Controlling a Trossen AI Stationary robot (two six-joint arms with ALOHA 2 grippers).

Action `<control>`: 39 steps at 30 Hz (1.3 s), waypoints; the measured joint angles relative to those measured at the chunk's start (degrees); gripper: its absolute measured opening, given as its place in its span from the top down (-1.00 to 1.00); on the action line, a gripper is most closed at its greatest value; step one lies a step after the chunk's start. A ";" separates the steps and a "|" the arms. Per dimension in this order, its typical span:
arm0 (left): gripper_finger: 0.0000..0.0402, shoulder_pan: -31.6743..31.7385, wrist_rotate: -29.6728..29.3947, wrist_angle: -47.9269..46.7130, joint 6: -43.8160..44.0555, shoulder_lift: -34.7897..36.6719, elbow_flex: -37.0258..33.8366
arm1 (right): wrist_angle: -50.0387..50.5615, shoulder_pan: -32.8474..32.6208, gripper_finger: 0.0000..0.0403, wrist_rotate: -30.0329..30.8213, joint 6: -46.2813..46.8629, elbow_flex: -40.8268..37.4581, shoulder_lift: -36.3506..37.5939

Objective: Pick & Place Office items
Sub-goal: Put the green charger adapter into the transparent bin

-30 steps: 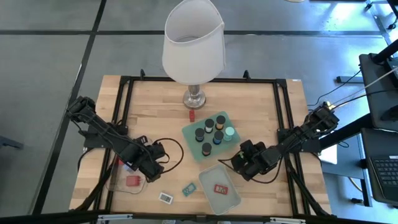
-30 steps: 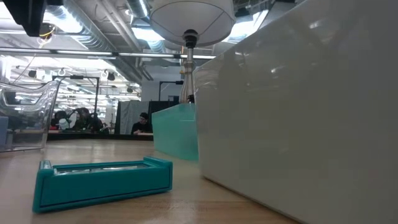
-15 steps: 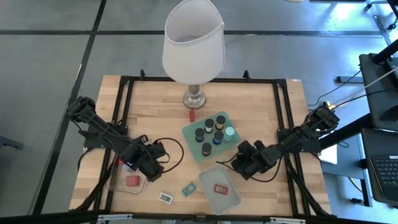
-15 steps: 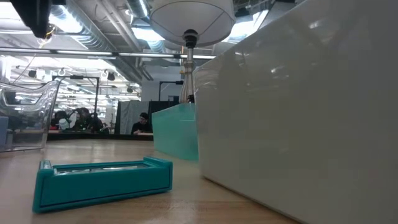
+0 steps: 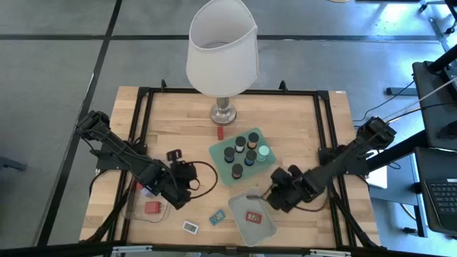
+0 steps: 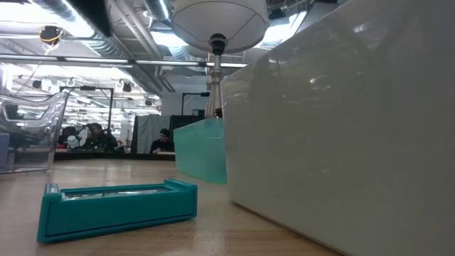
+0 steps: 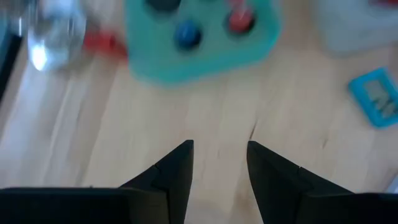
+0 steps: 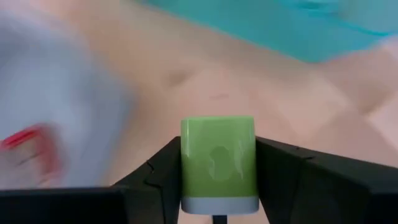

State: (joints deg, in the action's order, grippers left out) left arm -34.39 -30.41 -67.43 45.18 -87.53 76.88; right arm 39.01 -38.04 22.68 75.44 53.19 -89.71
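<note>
The green block (image 8: 218, 158) looks small, light and rigid, with smooth, maybe slippery faces, so the best hold is on its two flat sides, and there the right gripper (image 8: 217, 163) is clamped on it. The block sits between the two fingers, above the wood just beside the grey bin (image 5: 243, 214). The left gripper (image 7: 219, 163) has its fingers apart and empty, near the mint tray (image 5: 223, 152).
</note>
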 joint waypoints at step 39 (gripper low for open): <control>-0.29 -4.41 -11.56 74.88 -108.06 -14.78 0.00 | -19.54 0.75 0.24 -4.36 -40.20 22.47 0.13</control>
State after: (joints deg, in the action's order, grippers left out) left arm -38.80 -41.98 7.45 -62.87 -102.30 76.88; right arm 19.47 -37.30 18.32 35.24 75.66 -89.58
